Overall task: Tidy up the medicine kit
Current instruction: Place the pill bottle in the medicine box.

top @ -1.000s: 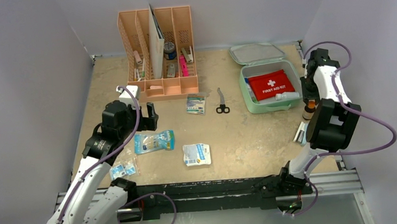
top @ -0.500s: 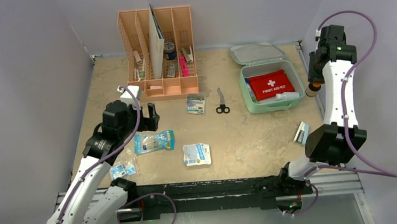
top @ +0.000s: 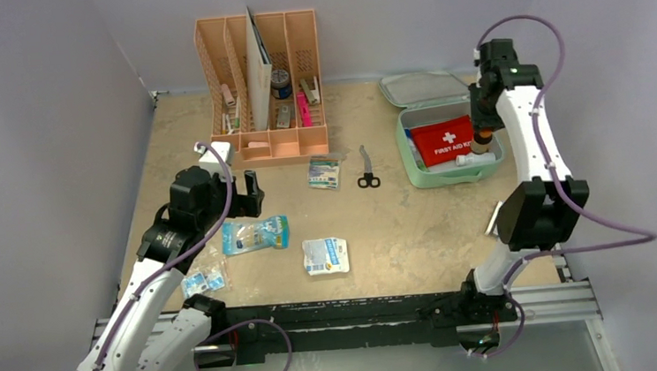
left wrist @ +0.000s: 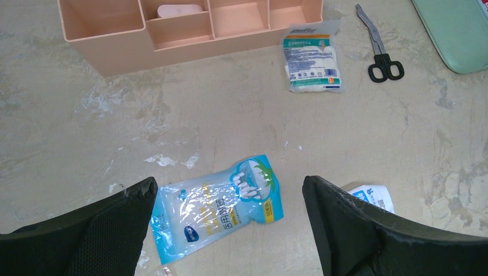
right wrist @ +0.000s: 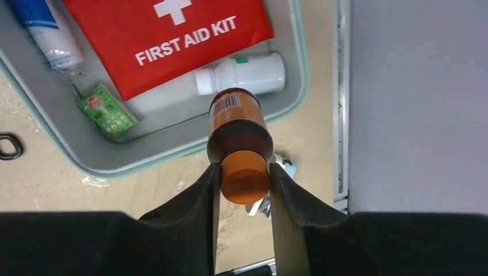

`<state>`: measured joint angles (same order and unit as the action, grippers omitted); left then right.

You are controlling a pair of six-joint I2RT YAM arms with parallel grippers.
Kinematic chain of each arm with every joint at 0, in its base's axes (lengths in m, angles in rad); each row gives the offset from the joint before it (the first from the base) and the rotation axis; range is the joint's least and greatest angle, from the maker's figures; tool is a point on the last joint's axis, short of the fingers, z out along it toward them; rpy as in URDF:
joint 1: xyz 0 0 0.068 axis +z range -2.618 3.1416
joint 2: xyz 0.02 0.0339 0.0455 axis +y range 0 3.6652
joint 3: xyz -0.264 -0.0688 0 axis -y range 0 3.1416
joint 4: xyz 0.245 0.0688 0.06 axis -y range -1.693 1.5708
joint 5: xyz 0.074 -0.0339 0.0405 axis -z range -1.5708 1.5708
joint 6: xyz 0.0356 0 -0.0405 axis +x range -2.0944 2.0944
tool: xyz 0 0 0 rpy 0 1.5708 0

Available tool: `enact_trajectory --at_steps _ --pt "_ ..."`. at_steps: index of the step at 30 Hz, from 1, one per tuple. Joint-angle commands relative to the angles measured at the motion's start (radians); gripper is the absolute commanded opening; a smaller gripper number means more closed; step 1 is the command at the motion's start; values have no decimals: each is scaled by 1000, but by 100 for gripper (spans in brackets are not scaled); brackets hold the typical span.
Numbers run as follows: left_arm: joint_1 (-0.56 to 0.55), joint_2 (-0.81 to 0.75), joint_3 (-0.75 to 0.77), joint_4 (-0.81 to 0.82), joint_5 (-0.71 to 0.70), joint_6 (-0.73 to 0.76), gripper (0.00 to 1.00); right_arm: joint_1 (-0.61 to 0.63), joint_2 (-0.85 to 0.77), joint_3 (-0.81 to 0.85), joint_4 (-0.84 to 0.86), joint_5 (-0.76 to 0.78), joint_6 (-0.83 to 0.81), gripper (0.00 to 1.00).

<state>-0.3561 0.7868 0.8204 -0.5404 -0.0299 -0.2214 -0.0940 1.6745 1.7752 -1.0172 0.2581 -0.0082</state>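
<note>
Mint green on the medicine kit (top: 448,179), pale grey lining. There's the red pouch (right wrist: 167,40), white cross, white lettering. A white bottle (right wrist: 241,73) with a green collar, and a small green sachet (right wrist: 107,110) with a printed picture. The brown bottle (right wrist: 239,129) has an orange label with a black barcode and an orange cap. Right gripper (right wrist: 243,172), black. Peach organizer (top: 263,75). Scissors (left wrist: 377,47), black handles, grey blades. A blue-and-clear packet (left wrist: 216,207). The table (top: 417,232) is mottled beige with pale patches.

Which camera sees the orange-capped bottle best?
Right wrist: the bottle fills the middle, cap pinched in the right gripper. The top view shows it tiny over the medicine kit; the left wrist misses it.
</note>
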Motion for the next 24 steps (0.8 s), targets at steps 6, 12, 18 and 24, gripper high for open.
enact_trajectory --at_steps 6,12,18,24 --pt "-4 -8 3 23 -11 12 96 161 117 4 70 147 -21 0" --pt "-4 -5 3 20 -17 14 96 206 205 26 34 195 -11 0" --pt "-4 -8 2 20 -18 14 96 226 251 17 11 276 -11 0" --pt "-4 -7 3 19 -18 14 96 232 288 10 -15 300 -12 0"
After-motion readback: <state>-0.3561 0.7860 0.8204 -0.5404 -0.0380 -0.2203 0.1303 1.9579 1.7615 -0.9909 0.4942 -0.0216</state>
